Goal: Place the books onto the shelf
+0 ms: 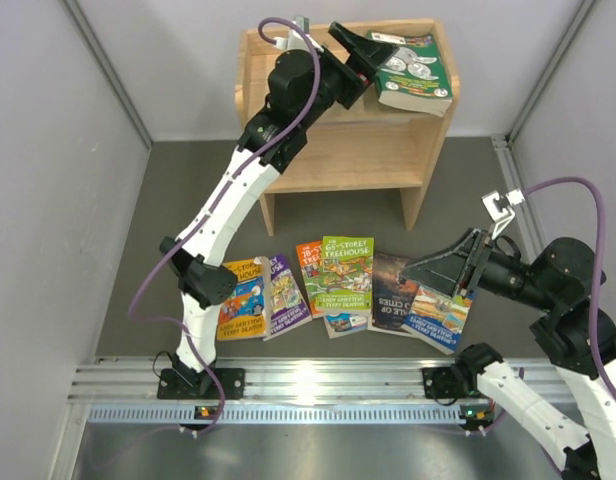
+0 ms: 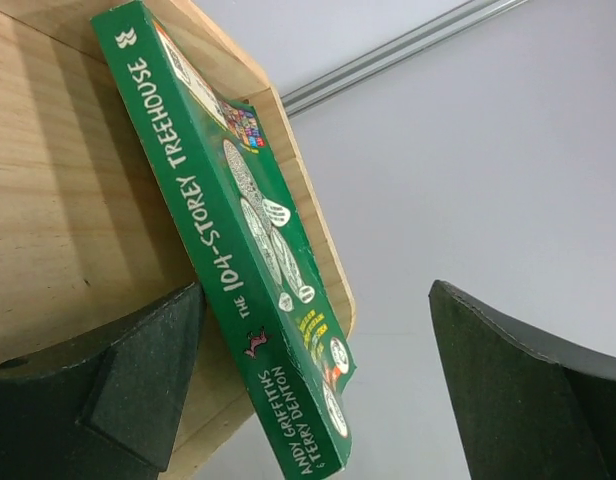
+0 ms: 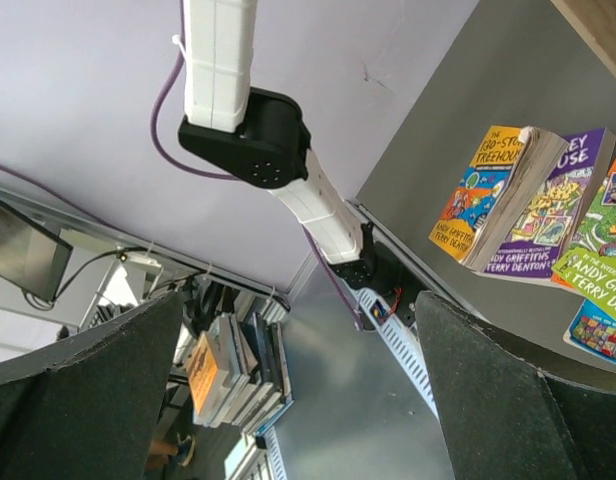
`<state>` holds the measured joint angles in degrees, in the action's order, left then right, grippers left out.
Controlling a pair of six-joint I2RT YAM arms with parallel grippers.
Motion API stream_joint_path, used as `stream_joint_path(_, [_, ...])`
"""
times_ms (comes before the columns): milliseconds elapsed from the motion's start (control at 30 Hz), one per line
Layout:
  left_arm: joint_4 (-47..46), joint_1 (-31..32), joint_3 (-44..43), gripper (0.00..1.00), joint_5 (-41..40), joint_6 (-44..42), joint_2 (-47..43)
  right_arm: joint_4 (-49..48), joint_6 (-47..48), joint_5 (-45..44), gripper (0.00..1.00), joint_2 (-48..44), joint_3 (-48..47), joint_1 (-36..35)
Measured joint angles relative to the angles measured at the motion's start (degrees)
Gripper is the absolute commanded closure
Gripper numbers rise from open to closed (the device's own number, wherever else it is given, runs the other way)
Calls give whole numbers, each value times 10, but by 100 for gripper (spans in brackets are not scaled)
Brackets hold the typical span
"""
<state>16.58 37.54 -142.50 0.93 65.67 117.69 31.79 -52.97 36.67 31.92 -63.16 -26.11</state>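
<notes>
A green book (image 1: pixel 416 72) lies flat on the top of the wooden shelf (image 1: pixel 338 150), at its right end. My left gripper (image 1: pixel 373 55) stands open beside it. In the left wrist view the green book (image 2: pixel 238 260) lies on the shelf top (image 2: pixel 68 200) between wide-apart fingers (image 2: pixel 138 380), with one end past the shelf's edge. Several books lie in a row on the dark mat: yellow (image 1: pixel 243 300), purple (image 1: pixel 283 295), green (image 1: pixel 348 270), dark (image 1: pixel 393 292), blue (image 1: pixel 440 318). Above the row's right end my right gripper (image 1: pixel 443 275) hangs open and holds nothing. The right wrist view catches the yellow book (image 3: pixel 483 190).
Grey walls close in the mat on three sides. A metal rail (image 1: pixel 308 385) with both arm bases runs along the near edge. The left arm (image 1: pixel 228 200) stretches diagonally from its base to the shelf top, over the left part of the mat.
</notes>
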Motion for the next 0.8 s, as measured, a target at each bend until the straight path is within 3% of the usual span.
stream_joint_path(267, [86, 7, 1, 1, -50, -108, -32, 7, 0, -1, 0, -1, 13, 0])
stream_joint_path(567, [218, 29, 24, 1, -170, -242, -93, 10, 7, -10, 0, 2, 32, 0])
stream_joint_path(667, [226, 42, 87, 1, -194, -273, -148, 31, 25, -32, 0, 15, 45, 0])
stream_joint_path(800, [251, 82, 273, 1, -219, -277, -285, 55, 42, -60, 0, 63, 104, 0])
